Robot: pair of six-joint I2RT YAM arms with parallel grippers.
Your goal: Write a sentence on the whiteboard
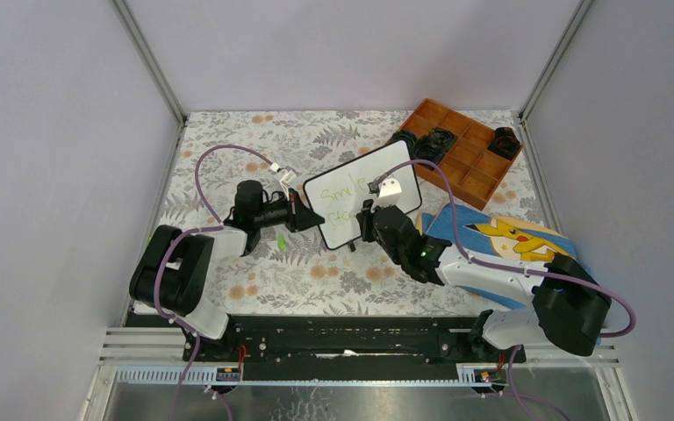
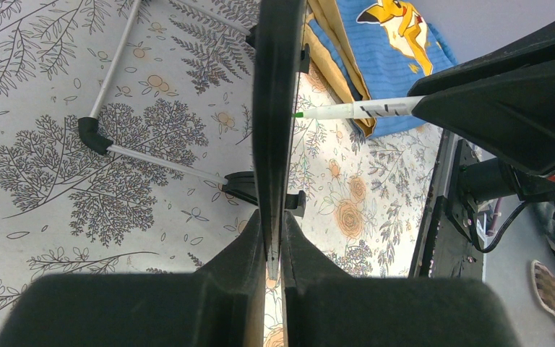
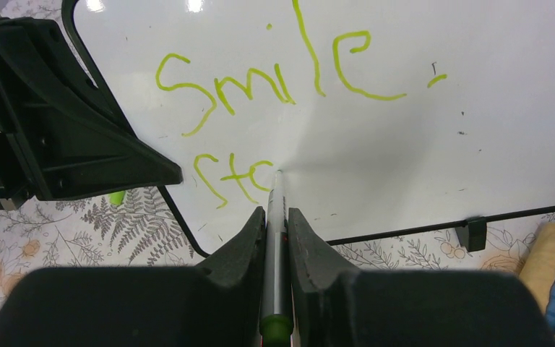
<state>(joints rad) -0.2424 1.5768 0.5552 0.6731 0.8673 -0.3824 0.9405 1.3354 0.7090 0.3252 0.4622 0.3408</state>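
Note:
The whiteboard (image 1: 377,162) stands tilted on the floral table. My left gripper (image 1: 311,217) is shut on its left edge; in the left wrist view the fingers clamp the thin black frame (image 2: 274,108) edge-on. My right gripper (image 3: 276,211) is shut on a grey marker (image 3: 274,217) with a green end. The marker's tip touches the board. The sentence (image 3: 260,79) in green reads "Smile." on the top line. Below it are "St" and part of a third letter (image 3: 235,179), right at the marker tip. The left wrist view shows the marker (image 2: 361,110) pointing at the board's face.
A green marker cap (image 1: 280,239) lies on the table below my left gripper. A blue Pikachu cloth (image 1: 509,241) lies to the right of the board. An orange compartment tray (image 1: 461,149) with black items sits at the back right. Walls enclose the table.

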